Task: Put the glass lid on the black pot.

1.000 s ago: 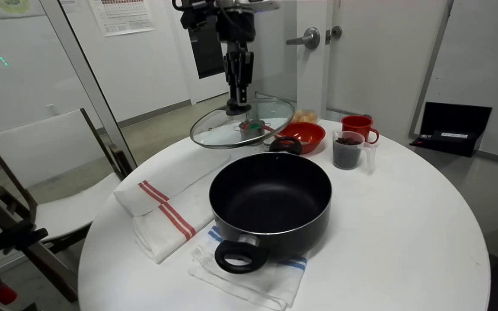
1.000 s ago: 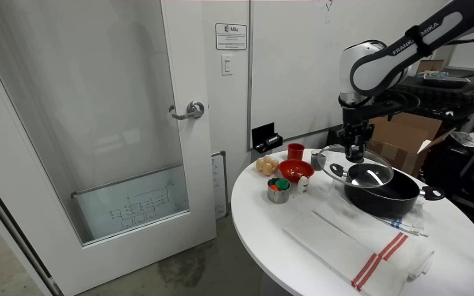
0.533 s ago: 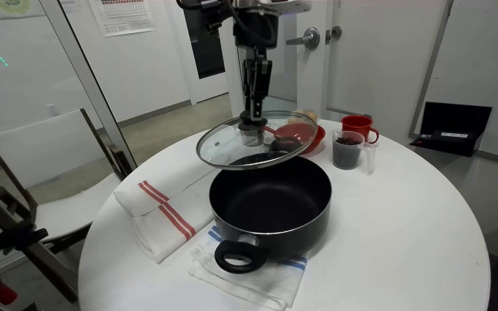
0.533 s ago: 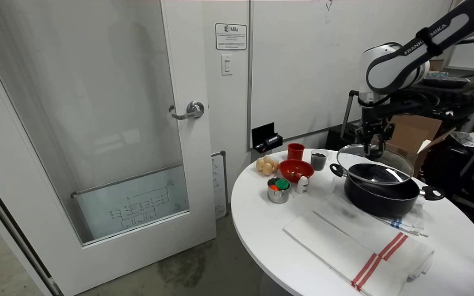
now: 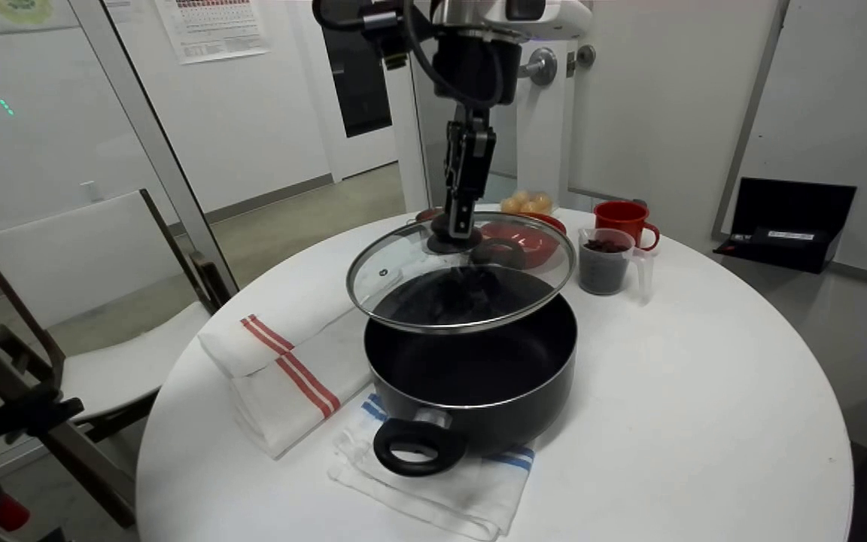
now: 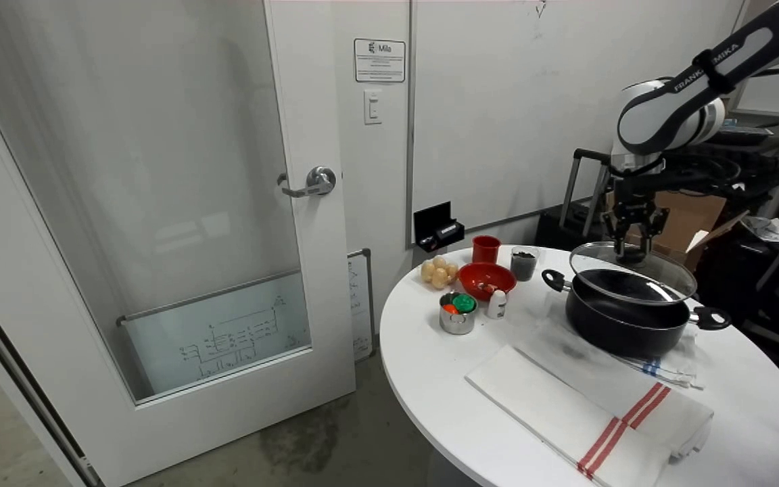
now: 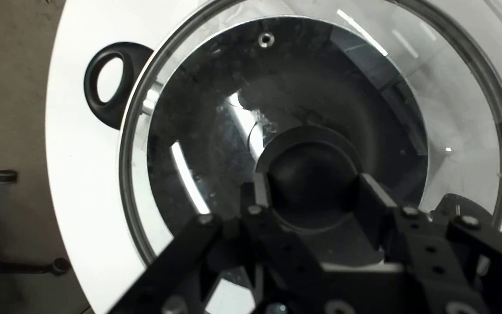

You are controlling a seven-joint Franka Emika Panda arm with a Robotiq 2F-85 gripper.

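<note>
The black pot (image 5: 479,425) stands on the table, its near handle towards the camera; it also shows in an exterior view (image 6: 623,335). My gripper (image 5: 457,226) points down and is shut on the dark knob of the glass lid (image 5: 463,301). The lid (image 6: 633,279) is held slightly tilted above the pot. In an exterior view it covers the far half of the opening, and the near half shows. The rim does not touch the pot. In the wrist view both fingers (image 7: 314,187) flank the knob, and the pot shows through the lid (image 7: 220,126).
A blue-striped towel (image 5: 441,489) lies under the pot, a red-striped towel (image 5: 290,376) beside it. Beyond stand a red bowl (image 6: 487,279), a red mug (image 5: 622,216), a measuring cup (image 5: 603,269), a metal cup (image 6: 456,319), a small white bottle (image 6: 498,304) and round tan items (image 6: 438,272).
My gripper has carried the lid over the pot, right and down in one exterior picture and rightward in the other. The lid covers more of the opening. The pot has not moved.
</note>
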